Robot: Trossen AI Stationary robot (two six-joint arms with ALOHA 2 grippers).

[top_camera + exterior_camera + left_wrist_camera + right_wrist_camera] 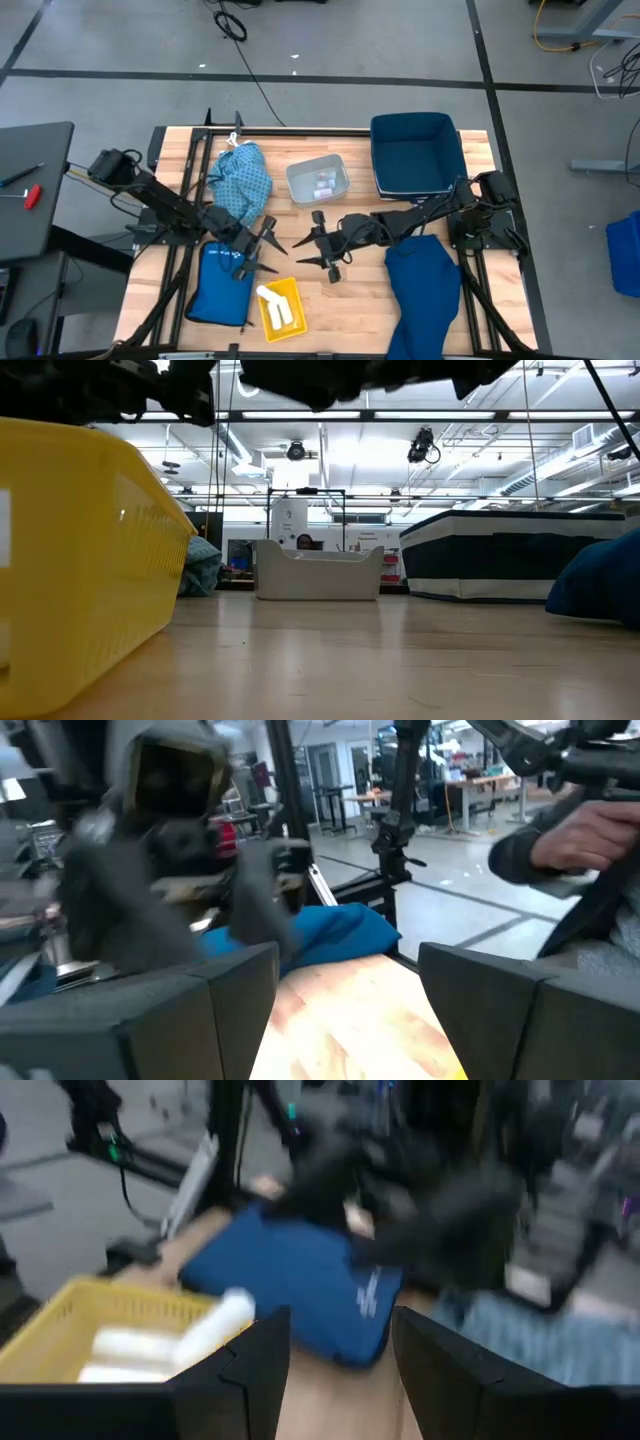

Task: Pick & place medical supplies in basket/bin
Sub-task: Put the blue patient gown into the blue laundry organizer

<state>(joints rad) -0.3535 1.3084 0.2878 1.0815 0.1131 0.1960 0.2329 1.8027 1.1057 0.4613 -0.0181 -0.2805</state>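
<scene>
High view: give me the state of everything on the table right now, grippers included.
Left gripper: open, empty, above bare table.
Right gripper: open, empty, facing the left one.
Yellow basket: holds white rolls.
Grey bin: holds small items, too small to identify.
Navy bin: looks empty.
Light blue patterned cloth: bunched on table.
Navy cloth: draped over the table edge.
Blue pouch: lying flat.

A wooden table point(350, 300) is seen from above, on a grey floor crossed by black tape lines. A flat bright blue pouch point(220, 285) with a white logo is laid near the front-left corner. Black cables point(232, 22) are coiled on the floor behind. A dark side table point(30, 180) with a red-handled tool point(32, 196) is parked off left.
</scene>
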